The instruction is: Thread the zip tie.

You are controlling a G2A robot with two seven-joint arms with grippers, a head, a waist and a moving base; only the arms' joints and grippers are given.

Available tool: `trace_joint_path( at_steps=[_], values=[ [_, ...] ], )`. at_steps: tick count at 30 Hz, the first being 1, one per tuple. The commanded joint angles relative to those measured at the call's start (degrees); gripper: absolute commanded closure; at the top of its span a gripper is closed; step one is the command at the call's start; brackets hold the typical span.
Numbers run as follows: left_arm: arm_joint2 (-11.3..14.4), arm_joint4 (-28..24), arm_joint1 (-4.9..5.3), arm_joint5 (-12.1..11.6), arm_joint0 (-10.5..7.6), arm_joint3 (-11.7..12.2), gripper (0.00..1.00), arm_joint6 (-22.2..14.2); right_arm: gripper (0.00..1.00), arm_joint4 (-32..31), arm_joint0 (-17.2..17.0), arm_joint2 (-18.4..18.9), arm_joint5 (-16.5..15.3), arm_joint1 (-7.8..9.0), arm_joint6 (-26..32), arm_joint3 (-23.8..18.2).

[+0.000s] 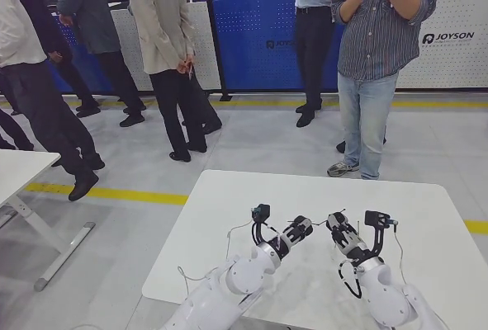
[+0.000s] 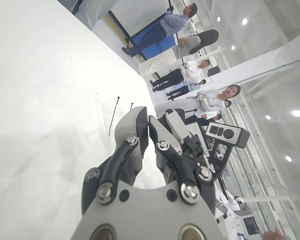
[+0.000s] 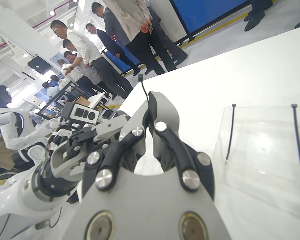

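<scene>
right pincer (image 3: 149, 108) grips zip tie (image 3: 140, 77) | left pincer (image 2: 148, 123) closed | mid table (image 1: 227, 210)

The white table (image 1: 227, 198) holds a clear flat sheet (image 3: 262, 136). One black zip tie (image 3: 230, 133) and a second zip tie (image 3: 299, 148) lie on it.

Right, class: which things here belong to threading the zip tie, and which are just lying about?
In the job:
- zip tie, pinched in the right gripper
- left gripper, shut, close by

Lying about:
- two spare ties on a clear stand
- table
</scene>
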Motion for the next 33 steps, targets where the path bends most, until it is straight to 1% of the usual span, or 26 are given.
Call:
trace_joint_path(
  at_steps=[1,4,7,11,17,20,21,23,24,33],
  values=[
    [-0.04,0.06,-0.02,0.04,0.02,-0.03,0.63,-0.05,1.0,-0.06,-0.04,0.04,-0.08,-0.02,0.0,-0.03],
    [-0.07,0.14,-0.05,0.03,0.06,-0.07,0.6,-0.08,1.0,-0.16,-0.09,0.1,-0.16,-0.06,-0.03,-0.07],
    [-0.08,0.26,-0.08,0.12,0.09,-0.06,0.6,-0.22,1.0,-0.27,-0.21,0.1,-0.26,-0.1,-0.12,-0.19],
    [0.37,0.75,-0.18,0.57,-0.04,0.13,0.64,-0.78,1.0,-0.42,-0.41,0.08,-0.4,-0.16,-0.32,-0.42],
    [0.95,0.65,-0.43,0.92,-0.48,0.71,0.77,-1.36,1.0,-0.59,-0.59,0.07,-0.55,-0.27,-0.63,-0.56],
    [0.97,0.53,-0.51,0.98,-0.63,0.91,0.78,-1.37,1.0,-0.61,-0.64,0.08,-0.61,-0.32,-0.69,-0.54],
    [0.96,0.45,-0.54,0.97,-0.66,0.96,0.89,-1.31,1.0,-0.65,-0.66,0.1,-0.62,-0.33,-0.69,-0.52],
    [0.91,0.18,-0.6,0.94,-0.74,1.09,0.93,-1.21,1.0,-0.81,-0.73,0.15,-0.65,-0.35,-0.74,-0.47],
    [0.91,0.15,-0.62,0.92,-0.78,1.15,1.0,-1.22,1.0,-0.87,-0.75,0.18,-0.68,-0.35,-0.73,-0.45],
    [1.21,0.3,-0.88,0.42,-1.08,1.65,1.0,-1.09,1.0,-0.83,-0.95,0.63,-1.33,-0.38,-0.37,-0.41]
  ],
)
